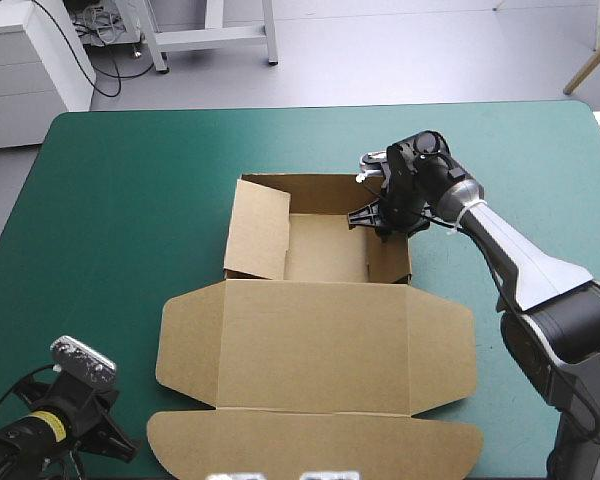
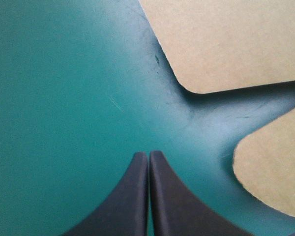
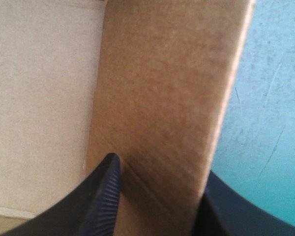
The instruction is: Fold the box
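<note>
Brown cut-board box (image 1: 315, 340) lies at the middle of the desk (image 1: 130, 200), which wears a teal-green cover (image 2: 64, 88). Its far half is raised into an open tray (image 1: 325, 245). The far wall (image 1: 310, 185) stands up, and a broad left wall panel (image 1: 255, 230) stands tilted at the tray's left side. The near half is the lid, spread flat toward the desk's near edge, with a rounded flap at each side (image 1: 185, 340) and a long rounded flap (image 1: 315, 445) along the front.

The right arm (image 1: 520, 260) comes in from the desk's right edge and bends down over the tray's far right corner. The right jaws are closing on the tray's right wall (image 3: 162, 98). One ribbed black finger (image 3: 101, 196) is on the inner side, next to the pale tray floor (image 3: 39, 98). The other finger (image 3: 236, 206) is on the outer side, over the cover, with the board sheet upright between the two.

The left arm (image 1: 60, 420) is at the desk's near left corner, apart from the box. The left jaws are pressed together, their two black fingers (image 2: 137, 196) meeting in one pointed arch and holding nothing. They are over bare cover, and ahead of them and to one side lie two rounded flap corners (image 2: 226, 39) of the flat lid, with a gap of cover between the two.
</note>
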Available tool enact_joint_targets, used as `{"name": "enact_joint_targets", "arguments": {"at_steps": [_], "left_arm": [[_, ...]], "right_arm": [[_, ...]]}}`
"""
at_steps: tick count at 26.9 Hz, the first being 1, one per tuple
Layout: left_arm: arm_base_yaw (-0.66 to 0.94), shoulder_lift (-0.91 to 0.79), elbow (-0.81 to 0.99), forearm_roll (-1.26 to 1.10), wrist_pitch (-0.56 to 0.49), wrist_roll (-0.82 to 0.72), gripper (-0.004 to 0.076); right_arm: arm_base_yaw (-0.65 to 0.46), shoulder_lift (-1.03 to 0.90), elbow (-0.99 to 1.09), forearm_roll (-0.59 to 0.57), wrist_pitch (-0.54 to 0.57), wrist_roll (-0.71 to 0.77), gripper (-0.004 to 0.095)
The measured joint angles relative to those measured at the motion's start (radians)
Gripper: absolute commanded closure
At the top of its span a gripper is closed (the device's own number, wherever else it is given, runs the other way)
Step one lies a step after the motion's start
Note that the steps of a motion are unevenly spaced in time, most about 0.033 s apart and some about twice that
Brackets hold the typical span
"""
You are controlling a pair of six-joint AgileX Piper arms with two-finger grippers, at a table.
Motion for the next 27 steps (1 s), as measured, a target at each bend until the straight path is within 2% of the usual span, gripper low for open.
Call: {"name": "enact_joint_targets", "arguments": {"at_steps": [6,9,20,24,26,27], "left_arm": [[0.0,-0.067,0.015,-0.001,-0.001,0.0,0.0734],[0.0,-0.085,0.015,-0.001,-0.002,-0.001,0.0734],[0.0,-0.088,0.015,-0.001,0.002,-0.001,0.0734],[0.0,-0.088,0.015,-0.001,0.006,-0.001,0.0734],[0.0,-0.088,0.015,-0.001,0.006,-0.001,0.0734],[0.0,-0.088,0.015,-0.001,0.006,-0.001,0.0734]], "right_arm": [[-0.001,0.006,0.0,0.001,-0.004,0.003,0.0797],[-0.005,0.023,-0.003,0.012,-0.007,0.005,0.093],[-0.019,0.03,-0.039,0.025,0.002,0.019,0.0927],[-0.118,0.013,-0.093,0.05,0.006,-0.035,0.0927],[-0.238,-0.018,-0.112,0.033,0.007,-0.084,0.0927],[-0.338,-0.038,-0.116,0.013,0.005,-0.119,0.0927]]}}
